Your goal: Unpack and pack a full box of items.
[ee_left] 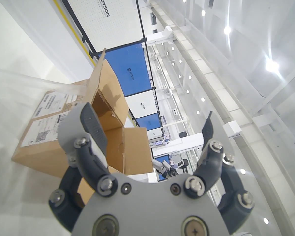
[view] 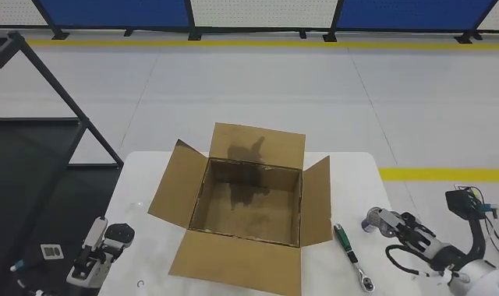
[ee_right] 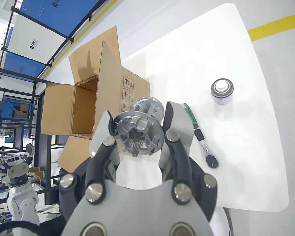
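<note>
The left end effector (view: pixel 97 253) is hovering by the counter's (view: pixel 351 175) left edge, at about eight o'clock from the cardboard box (view: pixel 245 206), its fingers (ee_left: pixel 93 124) standing wide apart with nothing between them. The box is sitting mid-counter, all four flaps splaying outward. At four o'clock from it, a green-handled ratchet wrench (view: pixel 350 255) is lying flat on the counter, just beside the box's right flap. Farther out, toward three o'clock, the right end effector (view: pixel 383 221) is gripping a silver flanged metal hub (ee_right: pixel 137 133) — its jaws pressing on the hub's sides. A small silver can (ee_right: pixel 222 94) is standing upright on the counter, on the wrench's side away from the box.
</note>
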Controlling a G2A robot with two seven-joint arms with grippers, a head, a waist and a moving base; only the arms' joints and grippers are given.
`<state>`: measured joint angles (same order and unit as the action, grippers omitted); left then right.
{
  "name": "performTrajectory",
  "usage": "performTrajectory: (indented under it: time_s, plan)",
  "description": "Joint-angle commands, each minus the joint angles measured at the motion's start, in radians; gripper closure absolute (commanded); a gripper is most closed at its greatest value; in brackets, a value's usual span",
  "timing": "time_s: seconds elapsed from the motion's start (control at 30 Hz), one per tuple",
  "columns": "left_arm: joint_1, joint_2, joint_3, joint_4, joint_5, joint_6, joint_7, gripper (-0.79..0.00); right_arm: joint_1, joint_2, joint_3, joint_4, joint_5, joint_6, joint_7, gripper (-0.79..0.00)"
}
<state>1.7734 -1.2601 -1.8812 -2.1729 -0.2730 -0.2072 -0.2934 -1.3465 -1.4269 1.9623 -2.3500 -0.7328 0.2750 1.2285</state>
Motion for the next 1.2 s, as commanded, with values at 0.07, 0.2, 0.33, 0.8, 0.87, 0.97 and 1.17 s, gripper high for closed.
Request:
performTrajectory:
  time_s: [0.07, 0.2, 0.33, 0.8, 0.87, 0.97, 1.17]
  plan:
    - [0.0, 0.0, 0.0, 0.0, 0.0, 0.0, 0.0, -0.785, 0.0, 0.0, 0.0, 0.0, 0.0, 0.0, 0.0, 0.0]
    - [0.0, 0.0, 0.001, 0.002, 0.005, 0.005, 0.0, -0.785, 0.0, 0.0, 0.0, 0.0, 0.0, 0.0, 0.0, 0.0]
    - [-0.007, 0.0, 0.0, 0.012, -0.003, 0.014, 0.001, -0.785, -0.029, 0.006, -0.026, 0.012, -0.039, -0.028, -0.037, 0.0]
    - [-0.055, 0.005, -0.039, 0.055, -0.064, 0.01, -0.04, -0.785, 0.021, 0.055, -0.051, 0.149, -0.308, -0.032, 0.169, 0.0]
    - [-0.062, 0.005, -0.035, 0.06, -0.063, 0.015, -0.042, -0.785, 0.037, 0.061, -0.062, 0.186, -0.346, -0.037, 0.202, 0.0]
    - [-0.071, 0.005, -0.028, 0.066, -0.059, 0.017, -0.043, -0.785, 0.066, 0.07, -0.078, 0.248, -0.393, -0.039, 0.248, 0.0]
    - [-0.079, 0.006, -0.023, 0.07, -0.06, 0.021, -0.041, -0.785, 0.111, 0.083, -0.087, 0.359, -0.422, -0.026, 0.286, 0.0]
